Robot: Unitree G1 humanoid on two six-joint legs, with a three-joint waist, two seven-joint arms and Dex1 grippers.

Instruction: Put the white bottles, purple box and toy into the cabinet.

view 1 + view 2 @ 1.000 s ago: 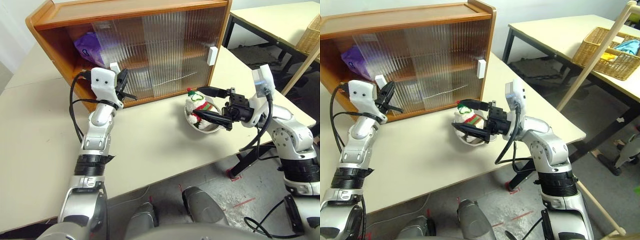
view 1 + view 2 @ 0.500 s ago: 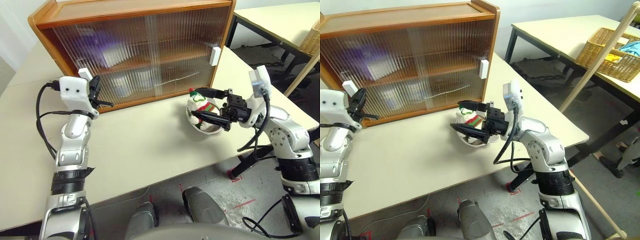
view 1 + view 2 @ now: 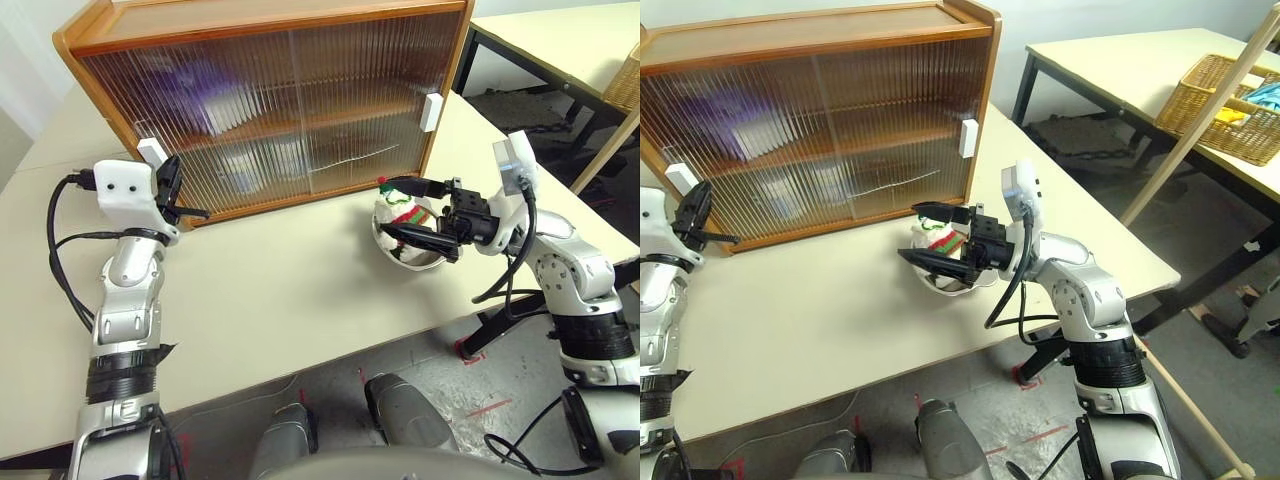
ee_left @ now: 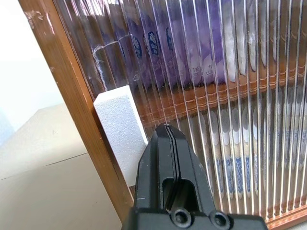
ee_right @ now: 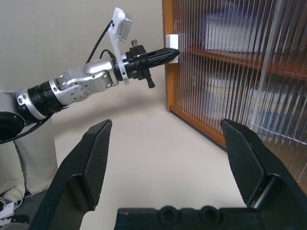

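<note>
Since the earlier frame, the left sliding door has travelled to the cabinet's left end, so both ribbed doors now cover the front and the opening that showed the purple box bare is gone; the left arm has swung leftward with it.

Left: the left gripper [image 3: 176,200] has its fingers pressed together, their tips just beside the white block handle [image 4: 120,129] at the left post of the cabinet [image 3: 270,20]; whether they touch the handle cannot be told. Behind the ribbed panel the purple box [image 3: 200,85] lies on the upper shelf towards the left end. Pale, blue-printed shapes on the lower shelf [image 4: 230,163] are probably the white bottles, though the ribbing blurs them.

Centre: the cabinet stands along the far edge of the bench [image 3: 280,290]. A second white handle [image 3: 430,112] sits at its right end.

Right: the toy [image 3: 398,212] rests in a shallow metal dish [image 3: 415,255] near the right edge of the bench, in front of the cabinet's right corner. The right gripper [image 3: 412,211] is spread wide, the toy not between its fingers, holding nothing.

Step in hand, by judgement: box and bottles appear stowed; the toy remains. The next move calls for the right gripper to close on the toy and lift it clear of the dish, and for a door to be slid open again to admit it.
</note>
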